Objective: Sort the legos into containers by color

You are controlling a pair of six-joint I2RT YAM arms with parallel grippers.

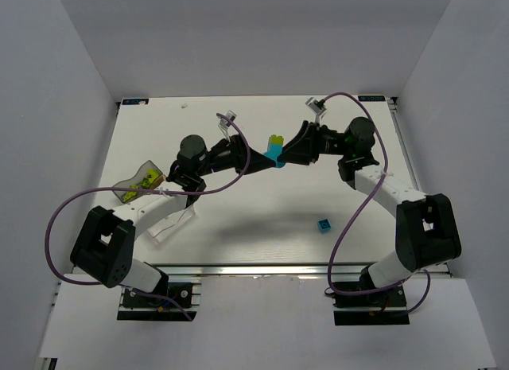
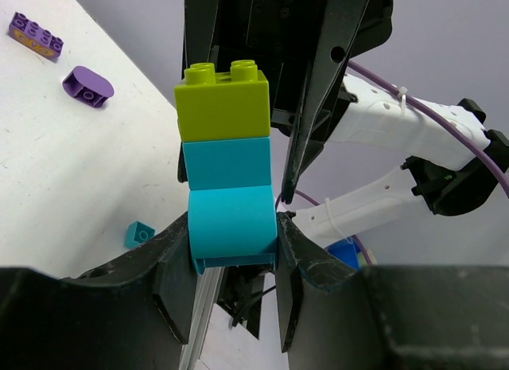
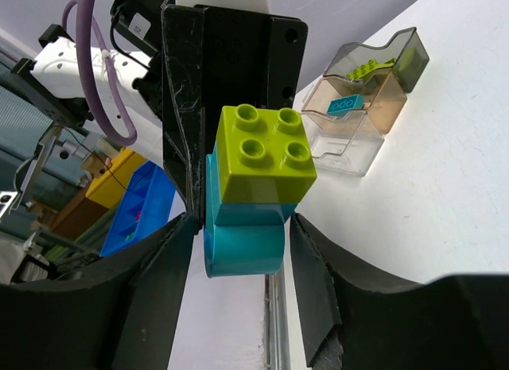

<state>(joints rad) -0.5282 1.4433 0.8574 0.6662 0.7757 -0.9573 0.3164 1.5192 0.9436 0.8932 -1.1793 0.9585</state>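
Note:
A stack of three legos hangs in the air mid-table: a lime green brick (image 1: 276, 141) on a cyan brick, on a rounded cyan brick (image 2: 232, 225). My left gripper (image 1: 265, 160) is shut on the rounded cyan brick (image 3: 242, 247) at the bottom. My right gripper (image 1: 283, 157) faces it with its jaws open on either side of the stack, a gap showing on each side (image 3: 238, 235). The lime brick (image 2: 223, 99) stands free on top. A clear tan-bottomed container (image 1: 141, 181) at the left holds lime pieces; it also shows in the right wrist view (image 3: 362, 107), with a cyan piece in the container next to it.
A loose cyan brick (image 1: 323, 224) lies at the front right. A second clear container (image 1: 170, 223) lies by the left arm. In the left wrist view a small cyan brick (image 2: 139, 233) and two purple bricks (image 2: 36, 33) (image 2: 87, 86) lie on the table.

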